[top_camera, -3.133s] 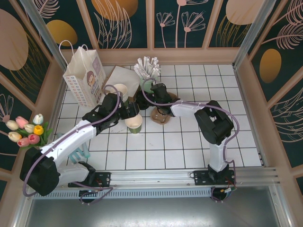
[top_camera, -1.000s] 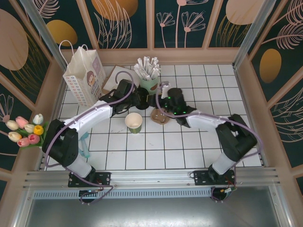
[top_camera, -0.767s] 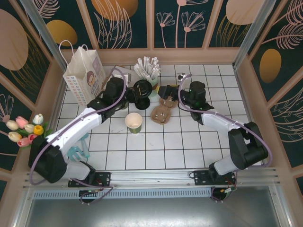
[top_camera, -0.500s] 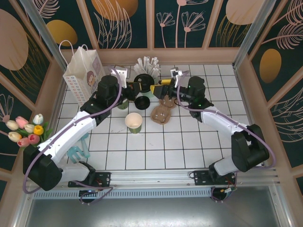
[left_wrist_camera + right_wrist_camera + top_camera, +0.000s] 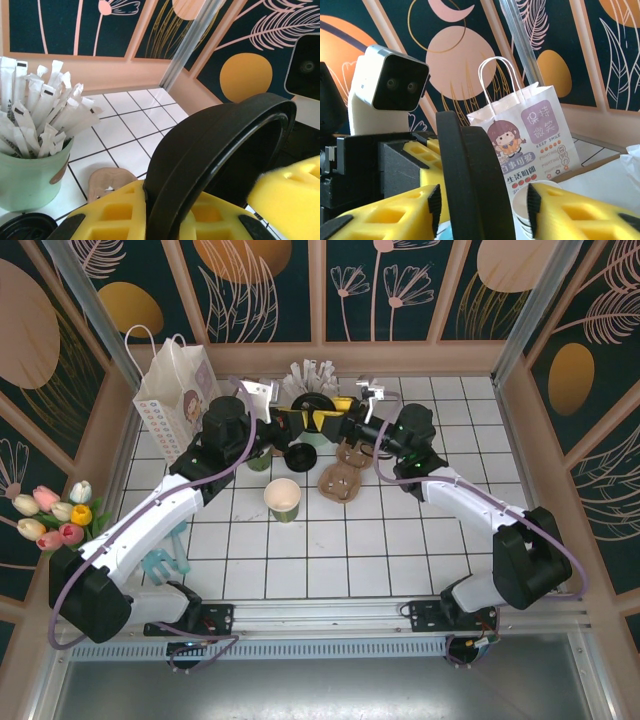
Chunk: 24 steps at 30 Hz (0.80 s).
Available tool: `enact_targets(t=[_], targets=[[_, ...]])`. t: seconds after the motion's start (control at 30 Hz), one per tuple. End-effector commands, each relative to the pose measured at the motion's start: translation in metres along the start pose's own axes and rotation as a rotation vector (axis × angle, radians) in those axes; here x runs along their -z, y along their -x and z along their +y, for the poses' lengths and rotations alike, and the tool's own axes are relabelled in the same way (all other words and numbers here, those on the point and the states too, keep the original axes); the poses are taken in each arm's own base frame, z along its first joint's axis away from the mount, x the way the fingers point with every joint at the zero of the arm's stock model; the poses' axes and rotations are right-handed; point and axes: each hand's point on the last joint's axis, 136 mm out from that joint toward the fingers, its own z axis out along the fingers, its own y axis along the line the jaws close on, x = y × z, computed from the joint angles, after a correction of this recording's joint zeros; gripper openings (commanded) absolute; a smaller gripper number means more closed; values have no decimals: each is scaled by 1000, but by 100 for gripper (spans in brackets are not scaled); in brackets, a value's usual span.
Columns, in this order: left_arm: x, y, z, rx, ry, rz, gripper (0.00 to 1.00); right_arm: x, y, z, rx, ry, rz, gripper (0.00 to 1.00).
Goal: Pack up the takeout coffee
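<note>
Lidding step: black lid clenched in left hand aloft at far centre, right hand straddling it, grip unclear, takeout coffee open on worktop just left of pulp carrier; next calls for passing lid to right hand.

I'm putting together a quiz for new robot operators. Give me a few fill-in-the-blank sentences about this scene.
1. The left gripper is shut on a black ___.
2. The white sticks stand in a pale ___ cup.
3. In the top view, the paper bag stands to the ___ of the sticks.

Missing words: lid; green; left.
</note>
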Motion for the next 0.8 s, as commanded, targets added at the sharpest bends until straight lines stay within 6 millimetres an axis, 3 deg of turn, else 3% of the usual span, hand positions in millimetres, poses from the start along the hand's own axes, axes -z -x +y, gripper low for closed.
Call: enact_targets(t=[0.0,0.27,0.47,0.57,0.63,0.7,0.77], targets=[[7,25,-24,-13,-86,-71,0,1,13,12,57,47,-48,44],[7,24,-29,5,-120,-70,0,-1,12,12,87,46,-30,22],[8,21,-32,4,-141,-57,7,-1,17,11,166,9,-11,9],[10,15,-38,-15,-174,-27,27,-1,22,10,241,-14,2,6],[17,4,-43,-48,-206,14,53,-1,28,5,351,-64,31,5],[27,-9,-49,-92,-243,56,74,1,35,-4,525,-144,73,4],[39,-19,-54,-120,-272,94,88,-3,39,-7,750,-217,132,3]])
